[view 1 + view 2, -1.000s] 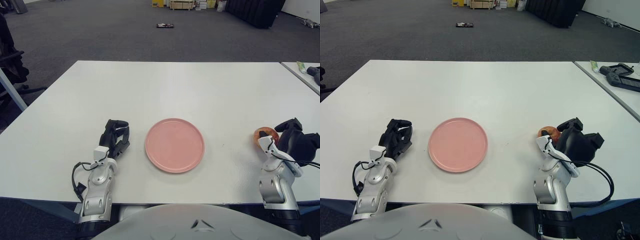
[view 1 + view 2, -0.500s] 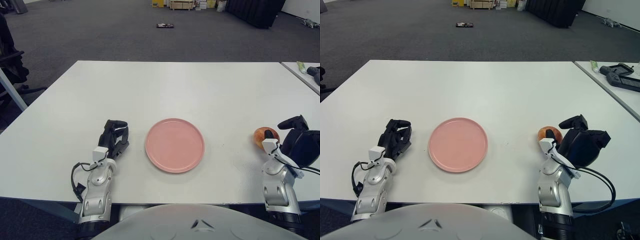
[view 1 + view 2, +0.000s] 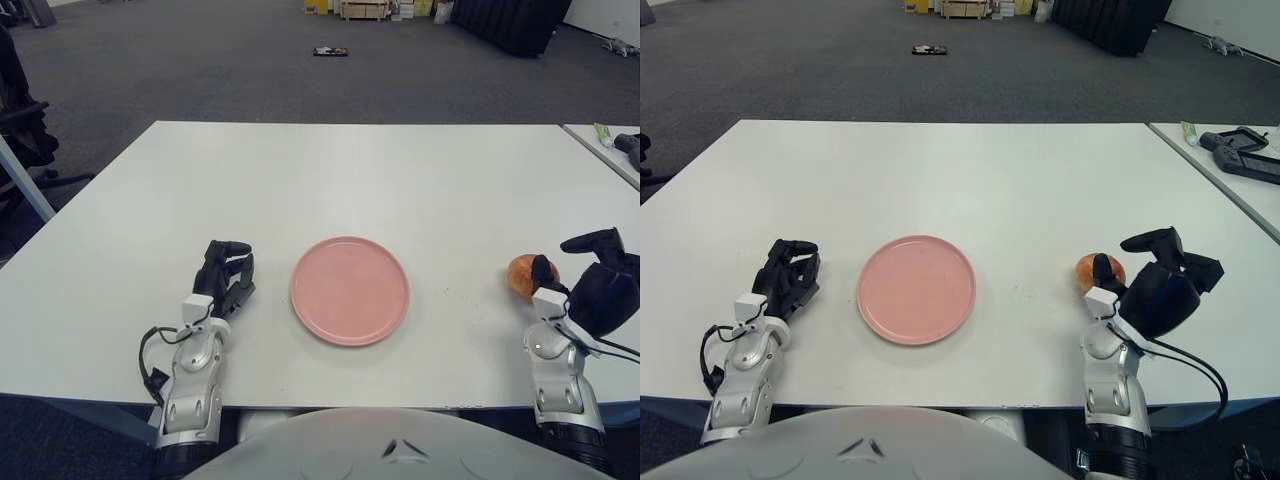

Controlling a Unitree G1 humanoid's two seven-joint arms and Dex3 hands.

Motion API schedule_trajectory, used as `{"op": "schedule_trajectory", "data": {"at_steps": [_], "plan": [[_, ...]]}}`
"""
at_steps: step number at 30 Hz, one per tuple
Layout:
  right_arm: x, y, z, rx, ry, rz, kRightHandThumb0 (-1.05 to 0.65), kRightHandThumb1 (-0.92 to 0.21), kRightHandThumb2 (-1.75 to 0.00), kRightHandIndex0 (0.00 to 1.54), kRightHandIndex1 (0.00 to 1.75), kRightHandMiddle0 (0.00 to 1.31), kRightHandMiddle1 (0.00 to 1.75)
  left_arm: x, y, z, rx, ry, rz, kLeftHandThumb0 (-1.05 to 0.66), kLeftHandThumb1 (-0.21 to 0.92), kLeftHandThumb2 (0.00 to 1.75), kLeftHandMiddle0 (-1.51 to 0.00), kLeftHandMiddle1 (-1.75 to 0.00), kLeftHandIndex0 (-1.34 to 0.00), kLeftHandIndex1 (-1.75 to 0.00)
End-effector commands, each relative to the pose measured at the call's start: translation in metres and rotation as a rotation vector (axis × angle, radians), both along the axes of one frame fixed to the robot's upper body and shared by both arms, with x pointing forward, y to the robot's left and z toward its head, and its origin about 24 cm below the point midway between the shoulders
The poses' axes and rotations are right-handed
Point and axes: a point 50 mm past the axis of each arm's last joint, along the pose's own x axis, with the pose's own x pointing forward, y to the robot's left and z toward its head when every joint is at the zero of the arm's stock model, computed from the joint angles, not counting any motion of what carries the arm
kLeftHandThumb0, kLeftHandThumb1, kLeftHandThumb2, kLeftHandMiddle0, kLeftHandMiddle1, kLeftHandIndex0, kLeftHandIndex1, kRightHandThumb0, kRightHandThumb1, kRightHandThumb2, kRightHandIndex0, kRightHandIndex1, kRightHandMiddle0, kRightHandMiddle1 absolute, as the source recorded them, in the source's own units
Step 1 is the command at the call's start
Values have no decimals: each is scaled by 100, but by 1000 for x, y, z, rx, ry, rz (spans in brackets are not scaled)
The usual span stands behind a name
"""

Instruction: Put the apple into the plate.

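White counter (image 3: 970,180), broad and rectangular, filling most of the view over a grey carpeted floor (image 3: 840,70). Second counter (image 3: 1250,185) off to the right, carrying a dark device (image 3: 1245,155) and a small green-tipped tube (image 3: 1190,130).

Pink plate (image 3: 916,289), round and bare, lying flat near the front edge, a little left of centre.

Left hand (image 3: 790,278), black-fingered on a silver forearm, resting on the counter just left of the plate, apart from its rim; fingers curled loosely inward, holding nothing.

Right hand (image 3: 1160,285), black, raised at the front right, well apart from the plate. One finger (image 3: 1102,268) lying across the near side of the apple, the others lifted and spread above and to the right; hand open around the fruit rather than clamped on it, no firm pinch visible.

Apple (image 3: 1099,271), red and yellow, sitting on the counter right of the plate with bare surface between them, touching that one finger and tucked against the left side of the right hand.

Small dark object (image 3: 928,49) far off on the floor.
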Motion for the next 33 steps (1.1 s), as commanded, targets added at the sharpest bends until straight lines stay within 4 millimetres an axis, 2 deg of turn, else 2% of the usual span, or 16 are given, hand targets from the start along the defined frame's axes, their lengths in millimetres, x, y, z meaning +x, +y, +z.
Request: {"op": "schedule_trajectory", "data": {"at_steps": [1,6,7,8,10,11,12,14,15,17,18,21,25,33], "plan": [[5,-4,6,-3,-57,15,0,8,-172,95,163,67,175,-6,4,-7,-6,50,37,-35,92,53,-49,-135,-20,-175],[6,-12,4,46,-4,62,-1,-7,-160,82,172,54,174,-6,3,-7,-9,49,39,-35,92,53,-49,-135,-20,-175],[6,-11,3,63,30,84,-1,-15,-152,75,173,50,174,-6,3,-7,-8,48,37,-35,92,53,-49,-135,-20,-175],[7,-11,3,71,70,107,0,-35,-127,58,174,40,172,-7,2,-6,-8,46,35,-35,92,52,-49,-135,-20,-175],[7,-12,3,79,141,135,-17,-27,-123,29,155,20,150,-7,2,-7,-5,44,32,-35,92,53,-50,-135,-20,-175],[6,-13,4,83,170,142,-30,-25,-118,19,132,13,124,-7,2,-7,-4,45,31,-35,92,53,-50,-135,-20,-175],[4,-13,3,90,205,149,-39,-24,-115,12,117,8,105,-7,2,-7,-3,43,29,-35,92,53,-50,-135,-20,-175],[-1,-14,4,108,278,166,-52,-27,-108,6,96,4,83,-8,1,-7,-3,40,25,-35,92,53,-50,-135,-20,-175],[-3,-14,4,118,314,176,-61,-31,-102,4,73,3,63,-8,1,-7,-3,39,23,-35,92,53,-50,-135,-20,-175],[-5,-15,5,132,385,197,-69,-36,-96,2,53,1,46,-8,1,-7,-3,40,22,-35,92,53,-50,-134,-20,-175],[-4,-15,4,122,455,213,-74,-40,-92,1,34,1,29,-8,1,-7,-6,45,25,-35,92,53,-50,-134,-20,-175],[-5,-17,5,64,612,228,-90,-51,-74,0,11,0,10,-8,0,-8,-12,52,33,-35,92,53,-50,-134,-20,-175],[-2,-21,2,-7,736,213,-96,-53,-62,0,2,0,2,-9,0,-8,-15,50,35,-35,92,53,-51,-135,-20,-175],[-7,-28,-5,-91,851,224,-96,-49,-59,0,0,0,0,-9,-2,-8,-20,43,29,-35,92,53,-51,-134,-20,-175]]}}
